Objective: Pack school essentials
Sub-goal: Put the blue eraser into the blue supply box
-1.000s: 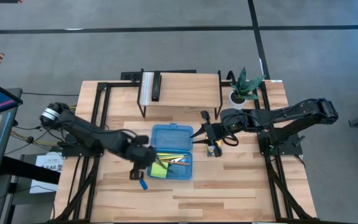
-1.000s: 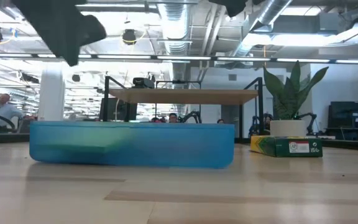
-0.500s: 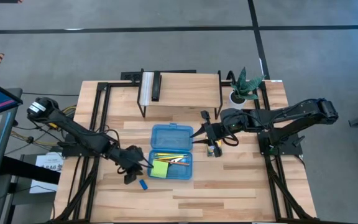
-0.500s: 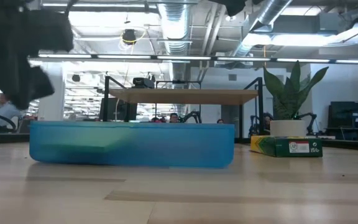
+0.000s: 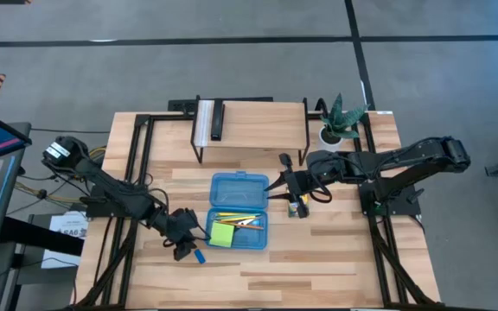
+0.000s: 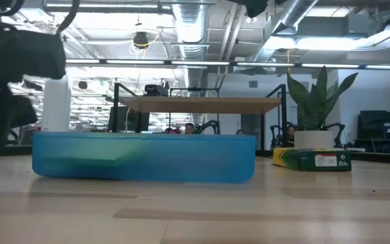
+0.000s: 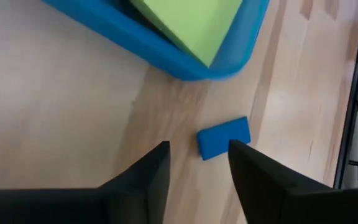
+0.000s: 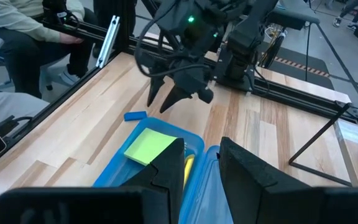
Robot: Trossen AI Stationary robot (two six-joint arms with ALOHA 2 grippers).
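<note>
Left gripper (image 7: 197, 165), fingers parted and empty, hovers just beside the small blue rectangular eraser (image 7: 224, 137) lying on the wooden table (image 5: 318, 259) outside the blue translucent plastic case (image 5: 239, 184); right gripper (image 5: 285, 187), narrowly parted, waits beside the case

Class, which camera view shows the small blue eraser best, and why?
The left wrist view: the small blue eraser lies large and unobstructed on the table beside the blue case. The high view shows a tiny speck; the right wrist view shows it distantly; the low view misses it.
</note>
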